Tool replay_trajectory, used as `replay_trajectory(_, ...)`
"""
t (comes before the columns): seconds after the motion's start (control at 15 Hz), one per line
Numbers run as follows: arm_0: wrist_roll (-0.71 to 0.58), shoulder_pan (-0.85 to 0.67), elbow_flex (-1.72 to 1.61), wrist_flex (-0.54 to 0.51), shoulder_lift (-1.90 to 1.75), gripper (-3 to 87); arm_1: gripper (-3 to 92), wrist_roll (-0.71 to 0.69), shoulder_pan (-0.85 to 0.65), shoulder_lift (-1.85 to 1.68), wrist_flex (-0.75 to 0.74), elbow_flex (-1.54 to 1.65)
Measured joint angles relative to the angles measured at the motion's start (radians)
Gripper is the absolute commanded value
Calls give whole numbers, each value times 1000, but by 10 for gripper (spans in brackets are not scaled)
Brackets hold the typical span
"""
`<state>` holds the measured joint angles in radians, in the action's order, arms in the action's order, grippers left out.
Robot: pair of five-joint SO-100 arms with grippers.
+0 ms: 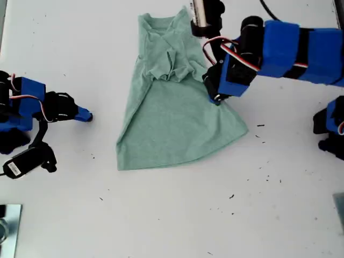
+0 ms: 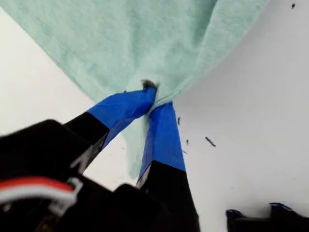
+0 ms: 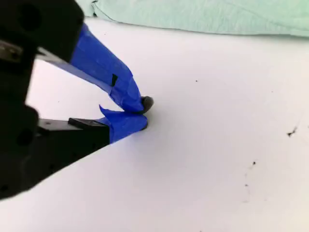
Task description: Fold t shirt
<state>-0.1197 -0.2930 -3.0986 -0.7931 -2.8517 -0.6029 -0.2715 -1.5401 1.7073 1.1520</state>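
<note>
White tabletop, flecked with dark specks: the t shirt lies mid-table, one sleeve already folded inward. On the exterior view's right, my first gripper pinches the shirt's edge; carrying it across looks next. My second gripper, closed on nothing, idles well clear at that view's left.

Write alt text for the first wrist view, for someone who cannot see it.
Seen close up, my first gripper, its fingers wrapped in blue tape, is pinched shut on the edge of a pale green t shirt, bunching the cloth. The shirt lies on a white table dotted with a few dark specks.
</note>
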Motion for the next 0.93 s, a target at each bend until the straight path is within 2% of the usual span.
replay_trajectory(0.33,0,0,0,0,0,-2,0,115,103,178,-393,-17)
replay_trajectory(0.47,0,0,0,0,0,-2,-1,135,144,241,-505,-20)
replay_trajectory(0.6,0,0,0,3,0,-2,59,150,156,296,-538,-21)
replay_trajectory(0.67,0,0,0,3,0,-2,182,164,160,324,-540,-23)
replay_trajectory(0.73,0,0,0,3,0,-2,215,163,160,327,-534,-34)
replay_trajectory(0.93,0,0,0,3,-2,-2,208,155,163,325,-414,-120)
